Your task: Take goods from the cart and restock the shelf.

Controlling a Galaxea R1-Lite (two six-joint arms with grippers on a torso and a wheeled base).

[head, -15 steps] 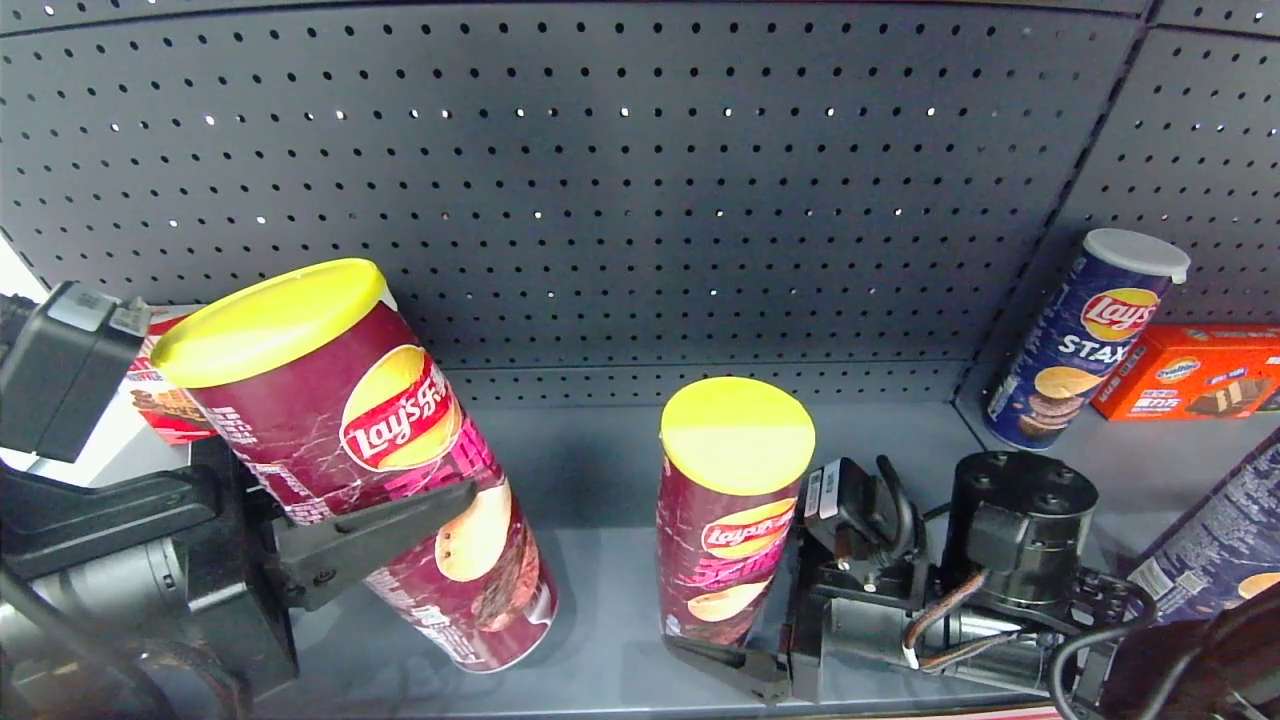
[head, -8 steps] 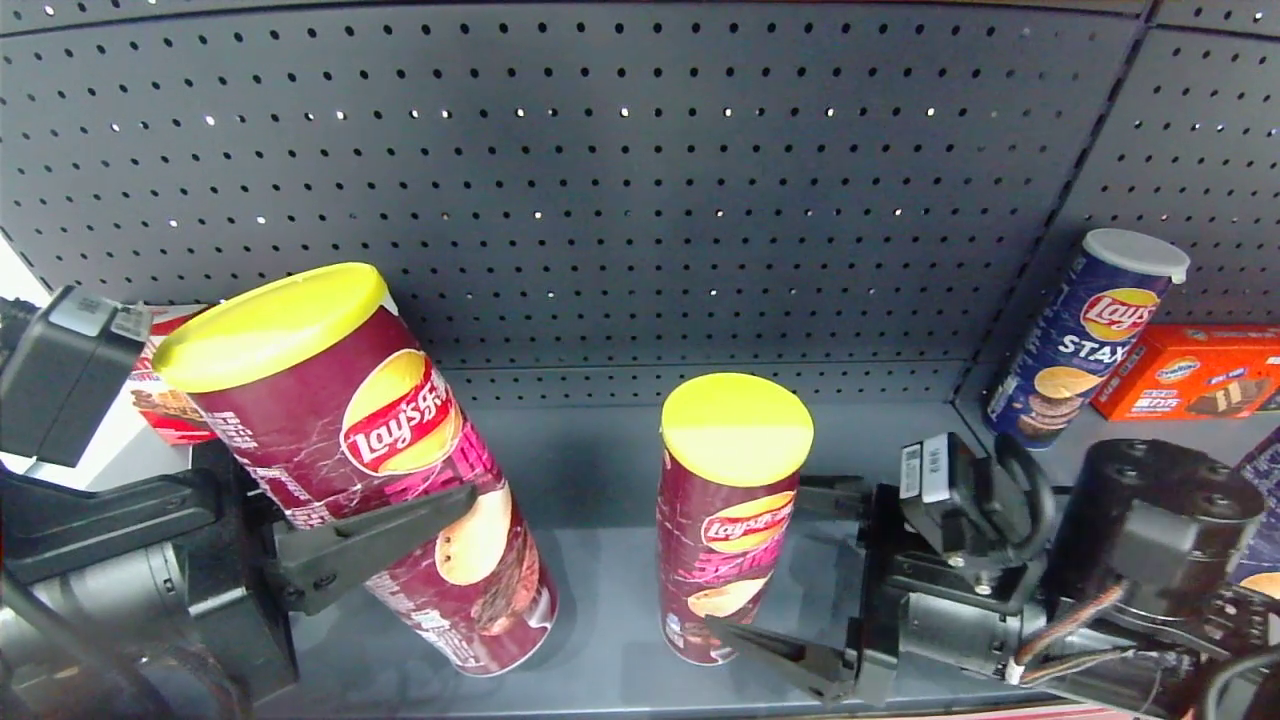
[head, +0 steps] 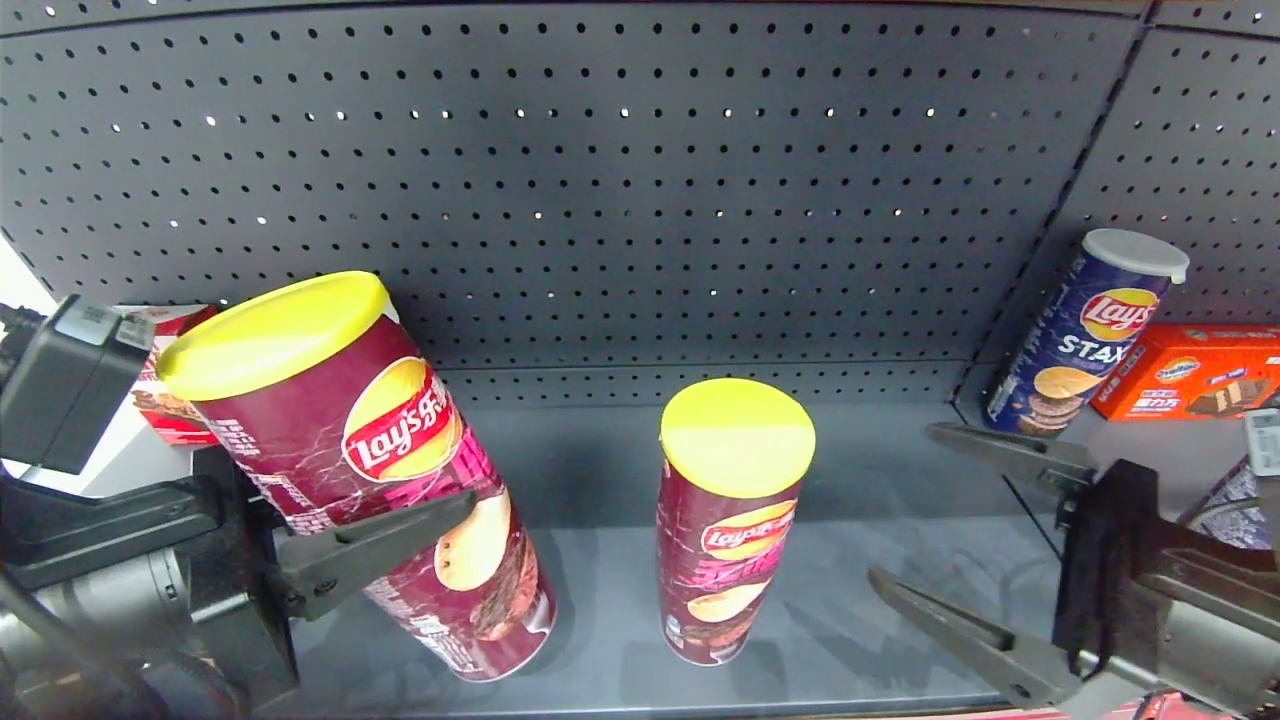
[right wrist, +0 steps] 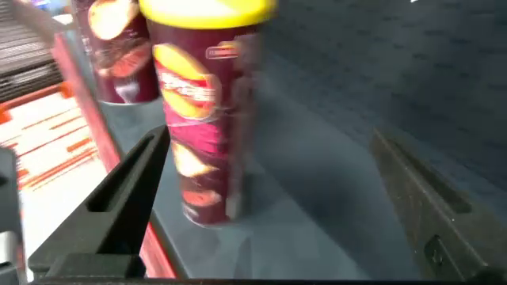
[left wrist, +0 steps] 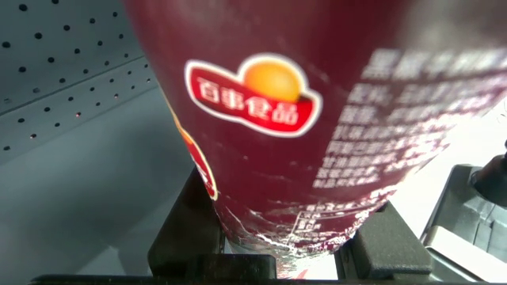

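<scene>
On shelf, centre: standing can (head: 735,520), maroon with a yellow lid, sitting upright on the shelf floor (head: 600,470); nothing touching it.
On shelf, left: held can (head: 300,400), same maroon body and yellow lid, tilting with its lid leaning toward the robot's left and its base down near the front edge. Can't tell if the base is touching the shelf floor.
Left gripper: left gripper (head: 395,480) is grasping the held can around its lower-middle body, jaws clenched on it. One finger is crossing the front of the can in the head view. The left wrist view is showing the can wedged between both pads.
Right gripper: right gripper (head: 905,505) is hanging over the shelf floor to the right of the standing can, apart from it. Jaws are spread wide, released, carrying nothing. In the right wrist view the standing can is showing between the two fingers, beyond their tips.
Back wall: grey pegboard (head: 600,200) running behind both cans.
Next bay, right: blue can (head: 1085,335) with a white lid standing upright, orange box (head: 1190,370) lying just beside it.
Far left: red box (head: 165,400) sitting behind the held can, partly hidden.
</scene>
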